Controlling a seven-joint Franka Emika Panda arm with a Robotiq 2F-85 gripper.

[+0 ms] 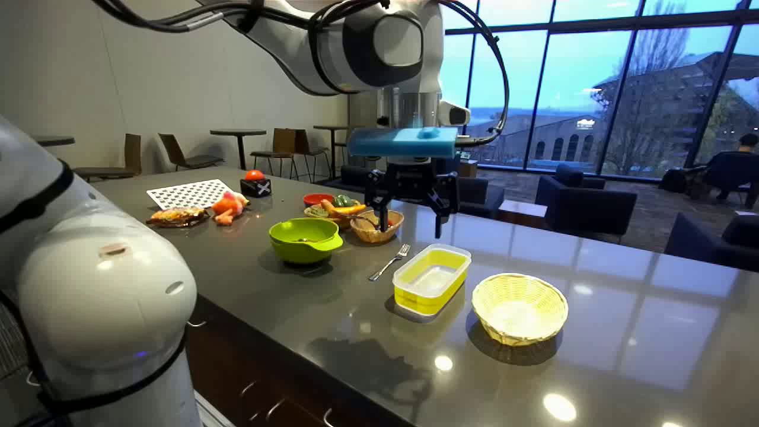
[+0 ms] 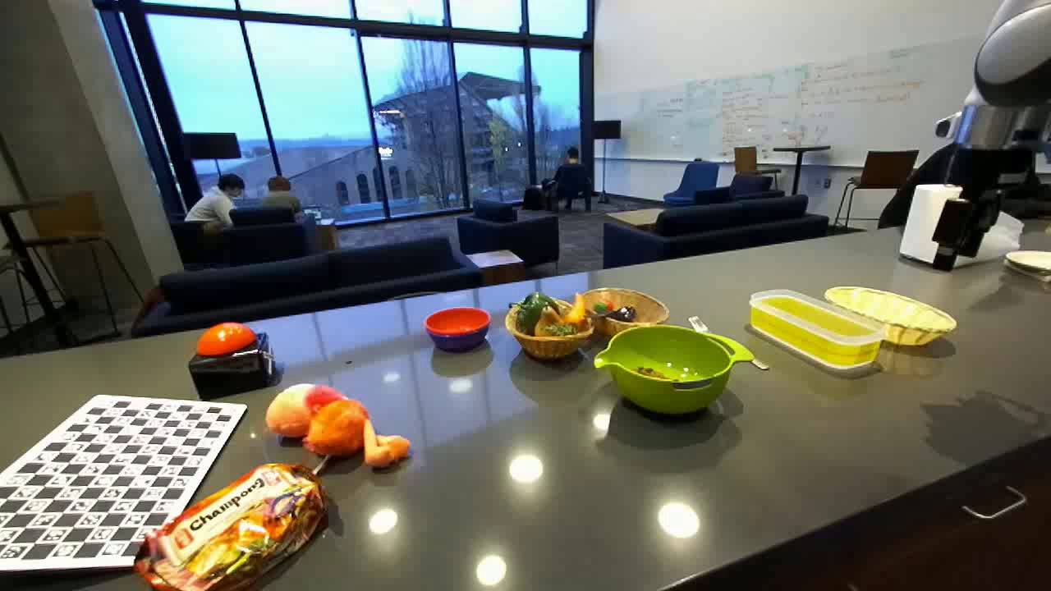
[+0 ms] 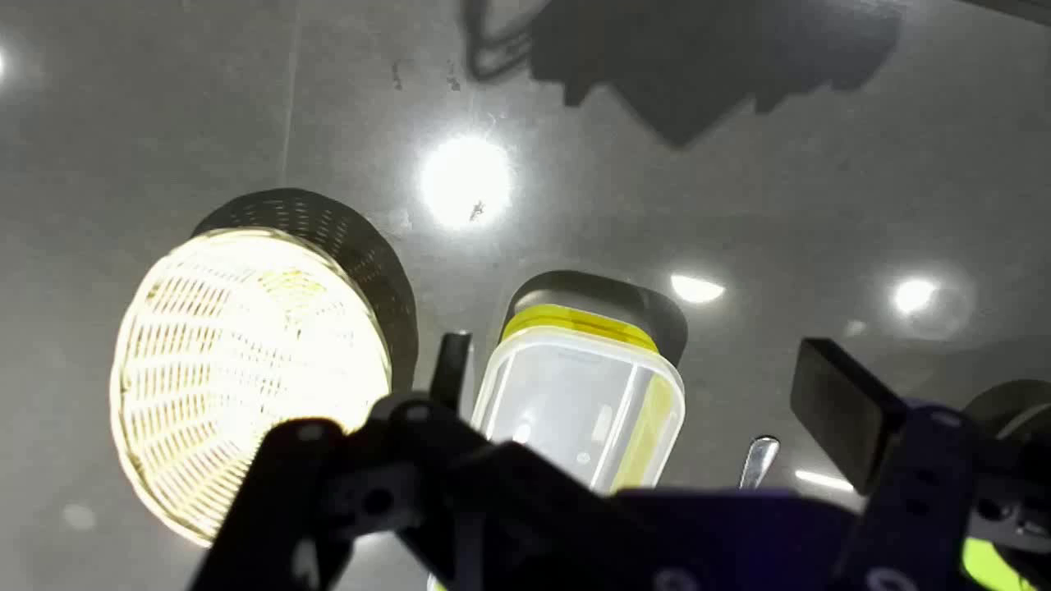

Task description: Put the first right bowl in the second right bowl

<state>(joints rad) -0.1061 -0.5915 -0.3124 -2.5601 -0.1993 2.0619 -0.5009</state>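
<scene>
A round, pale, woven basket (image 1: pixel 520 309) stood just beside the rectangular yellow plastic container (image 1: pixel 430 279). Above the table (image 1: pixel 332 296), the black tool (image 1: pixel 411 229) had its fingers wide apart.

Lg. dk.-framed windows (image 2: pixel 300 82) rise bhd. navy sofas (image 2: pixel 320 283) on gray flr. (image 2: pixel 394 232), w/ whiteboard (image 2: pixel 772 107) on pale wall (image 2: pixel 706 41).

Narrow gap between pale basket (image 1: pixel 519 311) and yellow container (image 1: pixel 431 281)
</scene>
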